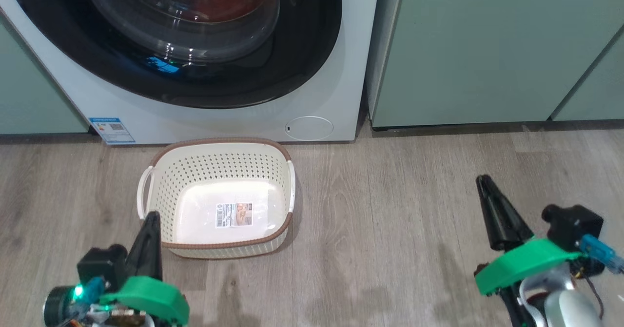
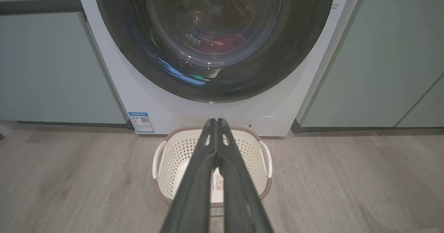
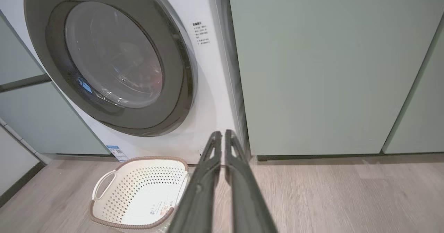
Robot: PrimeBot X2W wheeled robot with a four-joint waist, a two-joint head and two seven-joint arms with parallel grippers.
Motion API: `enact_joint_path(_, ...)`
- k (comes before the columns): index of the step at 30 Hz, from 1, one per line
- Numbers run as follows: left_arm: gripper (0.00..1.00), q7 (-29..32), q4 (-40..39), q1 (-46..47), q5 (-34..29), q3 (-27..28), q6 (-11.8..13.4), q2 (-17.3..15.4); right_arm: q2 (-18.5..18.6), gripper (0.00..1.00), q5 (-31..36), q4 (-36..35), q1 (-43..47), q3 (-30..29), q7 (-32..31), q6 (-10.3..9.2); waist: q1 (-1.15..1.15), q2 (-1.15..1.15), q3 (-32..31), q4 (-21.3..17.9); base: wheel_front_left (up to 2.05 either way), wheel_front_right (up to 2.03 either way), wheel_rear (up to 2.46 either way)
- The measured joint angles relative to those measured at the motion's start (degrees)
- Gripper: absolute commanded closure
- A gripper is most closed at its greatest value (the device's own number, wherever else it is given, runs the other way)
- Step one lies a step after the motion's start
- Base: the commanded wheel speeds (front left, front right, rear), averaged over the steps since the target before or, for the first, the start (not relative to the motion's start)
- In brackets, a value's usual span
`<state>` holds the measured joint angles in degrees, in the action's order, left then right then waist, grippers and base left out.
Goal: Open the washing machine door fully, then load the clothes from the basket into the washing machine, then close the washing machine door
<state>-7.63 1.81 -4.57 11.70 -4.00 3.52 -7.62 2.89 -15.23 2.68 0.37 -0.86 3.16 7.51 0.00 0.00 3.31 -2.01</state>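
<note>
Head view: one washer [image 1: 336, 98] with its one door [image 1: 302, 49] lying flat against the front. Red clothes [image 1: 229, 0] show dimly through the glass. One basket [image 1: 219, 142] stands on the floor [image 1: 390, 220] just before the washer, with one sticker [image 1: 235, 215] on its bare bottom. There are two grippers. The left gripper [image 1: 153, 216] is at the lower left, fingers together, its tip over the basket's near left corner. The right gripper [image 1: 482, 180] is at the lower right, well apart from the basket and off to its right. From here its fingers read as one dark point.

Left wrist view: the left gripper [image 2: 215, 121] has both fingers pressed together at the tips, gripping nothing. The basket [image 2: 159, 156] lies straight behind them, one handle on each side. The door [image 2: 298, 52] is above, and a red patch of clothes [image 2: 225, 43] shows low in its glass.

Right wrist view: the right gripper [image 3: 222, 134] has two fingers with a thin slit between them and nothing in it. The basket [image 3: 138, 184] lies to their left, near but apart. The door [image 3: 173, 69] is up and left of the tips. A green cabinet [image 3: 312, 69] is behind them to the right.
</note>
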Motion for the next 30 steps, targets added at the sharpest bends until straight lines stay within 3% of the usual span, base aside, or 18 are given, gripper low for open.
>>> enact_joint_path(30,1.0,3.01,3.65,0.43,20.34,0.75,-2.41,0.63,0.1,1.0,-19.72,3.33,0.79,-0.14,-1.22,0.0,0.0,0.0,-0.79,0.51,0.0,0.0,0.0)
